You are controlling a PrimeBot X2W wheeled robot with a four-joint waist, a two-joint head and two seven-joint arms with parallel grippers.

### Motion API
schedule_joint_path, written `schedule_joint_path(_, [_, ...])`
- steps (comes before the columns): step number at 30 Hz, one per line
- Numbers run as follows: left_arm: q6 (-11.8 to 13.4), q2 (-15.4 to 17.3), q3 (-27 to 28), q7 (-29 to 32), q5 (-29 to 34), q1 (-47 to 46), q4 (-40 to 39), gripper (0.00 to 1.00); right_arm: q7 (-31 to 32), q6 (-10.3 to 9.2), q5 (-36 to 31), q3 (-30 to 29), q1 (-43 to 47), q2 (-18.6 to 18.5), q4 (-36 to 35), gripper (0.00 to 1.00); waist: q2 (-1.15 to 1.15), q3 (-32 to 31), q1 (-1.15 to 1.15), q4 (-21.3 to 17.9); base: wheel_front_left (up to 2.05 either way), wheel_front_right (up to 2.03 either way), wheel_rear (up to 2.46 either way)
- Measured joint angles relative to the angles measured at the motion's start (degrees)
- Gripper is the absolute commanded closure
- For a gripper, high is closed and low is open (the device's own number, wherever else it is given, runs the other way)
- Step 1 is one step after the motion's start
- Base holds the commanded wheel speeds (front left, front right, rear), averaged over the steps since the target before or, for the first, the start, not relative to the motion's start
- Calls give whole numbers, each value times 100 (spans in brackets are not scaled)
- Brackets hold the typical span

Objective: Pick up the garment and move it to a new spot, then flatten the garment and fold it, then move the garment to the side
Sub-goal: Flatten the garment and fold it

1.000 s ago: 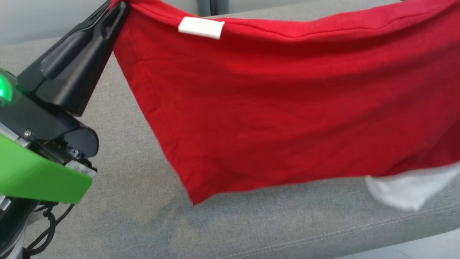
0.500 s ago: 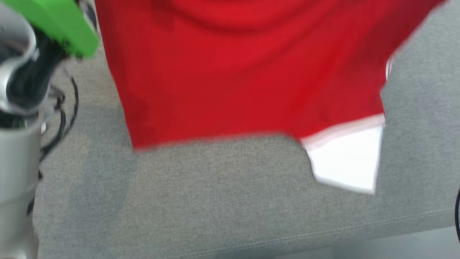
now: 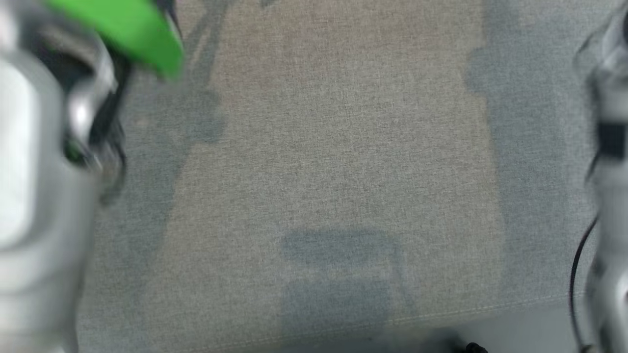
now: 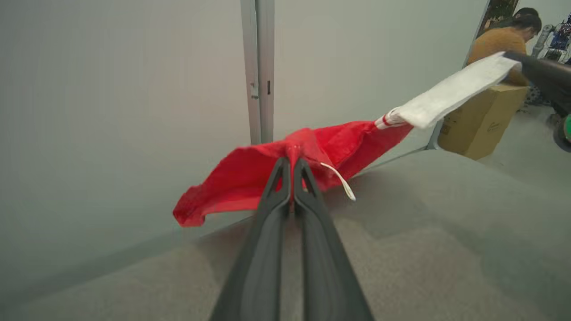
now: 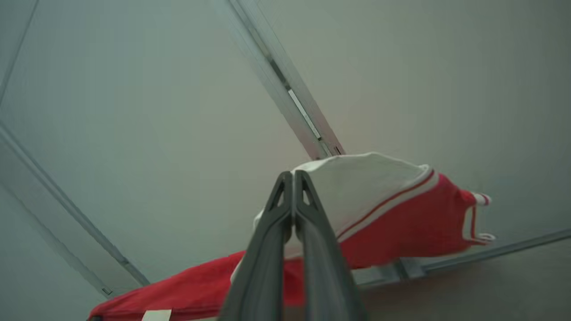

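In the left wrist view my left gripper is shut on a pinched edge of the red garment, which hangs in the air above the grey cushion. A white sleeve stretches up to the right to the dark fingers of my right gripper. Seen from the right wrist, my right gripper is shut on that white sleeve, and the red garment sags below it. Both pale forearms, the left and the right, show blurred in the head view.
The grey cushion spreads below me, its front seam near the bottom, with floor beyond. Behind the cushion stand a pale wall and a metal post. A cardboard box and a person are at the far right.
The garment has gone out of the head view, which now looks down on bare cushion with shadows. Both arms have come down with it; the head view itself has shifted.
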Motion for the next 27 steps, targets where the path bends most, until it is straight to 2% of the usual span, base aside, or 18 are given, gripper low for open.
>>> schedule_joint_path(4, [-41, 57, -58, -572, -69, 1873, 624, 100, -174, 207, 140, 153, 1970, 257, 613, 100, 0, 12, 0, -90, 0, 0, 0])
schedule_joint_path(8, [-41, 97, -20, -1093, -156, 2905, 1246, 100, -437, 335, 198, 124, 2966, 286, 945, 100, 0, -164, -1, -155, 0, 0, 0])
schedule_joint_path(15, [-51, -80, 258, -1779, -445, 3147, 1655, 100, -702, 505, 192, 82, 3496, 220, 990, 100, 0, -549, -1, -236, 0, 0, 0])
schedule_joint_path(17, [-99, -110, 328, -1985, -532, 3165, 1753, 100, -761, 568, 168, 86, 3672, 34, 909, 100, 0, -741, -2, -253, 0, 0, 0])
schedule_joint_path(22, [-211, -47, 287, -2116, -575, 3231, 1850, 100, -709, 592, 77, 168, 4050, -236, 651, 100, 0, -1040, -1, -265, 0, 0, 0])
schedule_joint_path(27, [-254, 223, 105, -2162, -554, 3718, 1862, 100, -478, 632, 78, 366, 4703, -432, 458, 100, 0, -1298, -2, -301, 0, 0, 0])
